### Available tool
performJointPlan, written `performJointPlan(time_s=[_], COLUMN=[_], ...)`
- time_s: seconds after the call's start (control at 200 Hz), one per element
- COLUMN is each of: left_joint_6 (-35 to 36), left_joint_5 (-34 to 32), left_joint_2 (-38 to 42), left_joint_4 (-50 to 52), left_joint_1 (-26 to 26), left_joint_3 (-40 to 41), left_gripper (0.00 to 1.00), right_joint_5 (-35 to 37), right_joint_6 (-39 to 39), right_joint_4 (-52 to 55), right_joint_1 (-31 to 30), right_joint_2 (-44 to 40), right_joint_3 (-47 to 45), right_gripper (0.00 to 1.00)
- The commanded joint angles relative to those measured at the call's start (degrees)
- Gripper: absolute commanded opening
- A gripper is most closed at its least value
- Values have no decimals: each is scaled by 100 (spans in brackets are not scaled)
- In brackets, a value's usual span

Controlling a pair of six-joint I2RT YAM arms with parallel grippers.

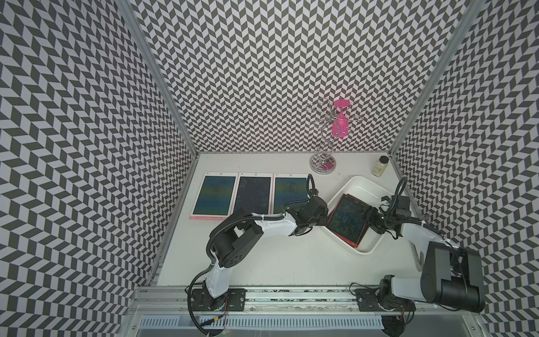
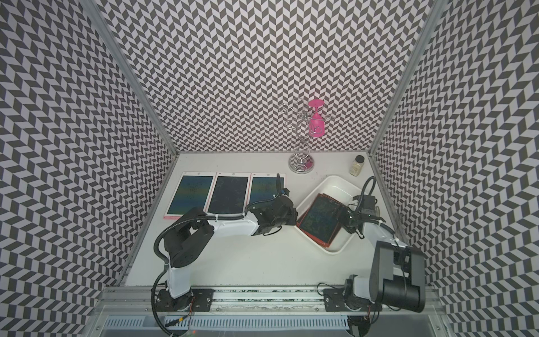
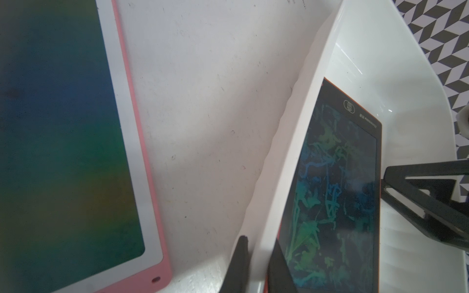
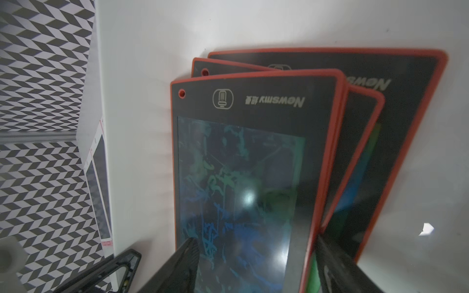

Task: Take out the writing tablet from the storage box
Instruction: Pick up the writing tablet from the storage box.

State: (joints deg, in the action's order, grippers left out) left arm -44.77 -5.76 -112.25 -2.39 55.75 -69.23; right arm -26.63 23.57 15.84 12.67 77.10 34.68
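The storage box (image 1: 363,188) lay askew on the tabletop (image 1: 291,256), right of centre in both top views, and held a fanned stack of red-framed tablets (image 4: 406,101), with the writing tablet (image 4: 241,165) uppermost. The left fingers (image 3: 239,263) were clamped on the box's rim at its frame-left side. The right fingers (image 4: 182,261) stood apart astride the writing tablet's side, one over its screen and the other just past its long edge; contact could not be confirmed.
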Motion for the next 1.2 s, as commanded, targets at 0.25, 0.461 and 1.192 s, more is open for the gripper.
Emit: performJointPlan(time_s=[0.25, 0.461, 1.192], left_joint_6=[-220, -216, -172], left_joint_5=[99, 108, 171], left_joint_2=[-182, -197, -342], left_joint_4=[-51, -59, -47], left_joint_1=[76, 77, 74], left_joint_3=[-196, -196, -279], left_gripper=[0, 0, 0], right_joint_5=[-622, -606, -1042], right_joint_6=[-27, -61, 62], right_joint_4=[13, 127, -35], right_joint_1=[33, 30, 30], right_joint_2=[-49, -96, -57], right_joint_3=[8, 44, 193], right_gripper=[73, 73, 72])
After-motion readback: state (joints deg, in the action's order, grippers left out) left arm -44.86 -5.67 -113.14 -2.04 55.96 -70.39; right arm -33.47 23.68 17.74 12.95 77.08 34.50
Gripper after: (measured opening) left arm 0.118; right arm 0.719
